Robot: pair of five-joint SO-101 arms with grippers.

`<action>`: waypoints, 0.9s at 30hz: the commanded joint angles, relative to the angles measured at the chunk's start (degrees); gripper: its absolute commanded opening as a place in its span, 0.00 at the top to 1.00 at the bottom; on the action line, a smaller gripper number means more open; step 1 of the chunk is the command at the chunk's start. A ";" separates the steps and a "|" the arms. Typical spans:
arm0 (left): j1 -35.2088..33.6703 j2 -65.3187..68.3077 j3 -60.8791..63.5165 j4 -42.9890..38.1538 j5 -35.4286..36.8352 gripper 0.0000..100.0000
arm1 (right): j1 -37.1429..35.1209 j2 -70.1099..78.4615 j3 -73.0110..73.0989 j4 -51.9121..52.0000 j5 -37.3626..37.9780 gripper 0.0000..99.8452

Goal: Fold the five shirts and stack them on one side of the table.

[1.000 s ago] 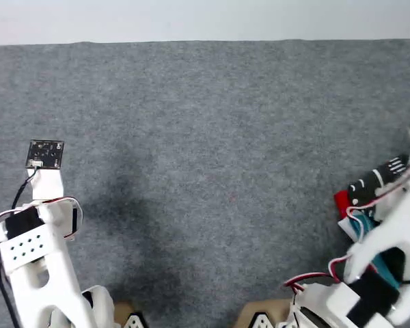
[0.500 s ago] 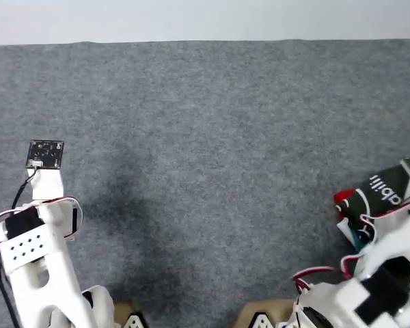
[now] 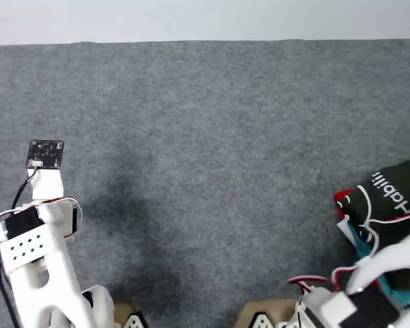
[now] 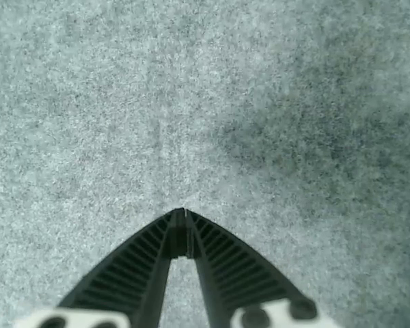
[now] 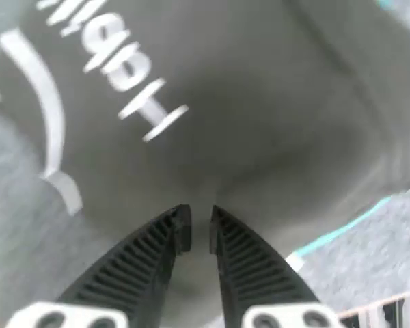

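Observation:
A stack of folded shirts lies at the table's right edge. On top is a black shirt (image 3: 389, 198) with white print; a red shirt's edge (image 3: 342, 199) and a teal shirt (image 3: 364, 246) peek out below. My right gripper (image 5: 198, 213) hovers just above the black shirt (image 5: 260, 116), its fingers a narrow gap apart with nothing between them. The right arm (image 3: 386, 263) covers the stack's near part. My left gripper (image 4: 184, 217) is shut and empty over bare grey mat (image 4: 123, 102); its arm (image 3: 34, 239) stands at the near left.
The grey mat (image 3: 212, 137) covers the table up to the pale back wall. The left arm's wrist camera board (image 3: 46, 154) sticks out at mid left. Cardboard bases (image 3: 260, 318) sit at the near edge between the arms.
The right arm drew back toward the near right corner, uncovering the black shirt on top of the stack. The left arm kept still.

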 commanded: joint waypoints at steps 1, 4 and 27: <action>0.26 -1.05 -0.22 -0.44 0.09 1.00 | 0.40 5.23 -2.02 -7.87 0.18 0.94; 0.26 -1.05 -0.22 -0.44 0.09 1.00 | -1.01 9.98 -2.11 -13.14 0.18 0.94; 0.26 -1.05 -0.22 -0.53 0.09 1.00 | 5.76 15.16 -21.71 -7.25 3.43 0.94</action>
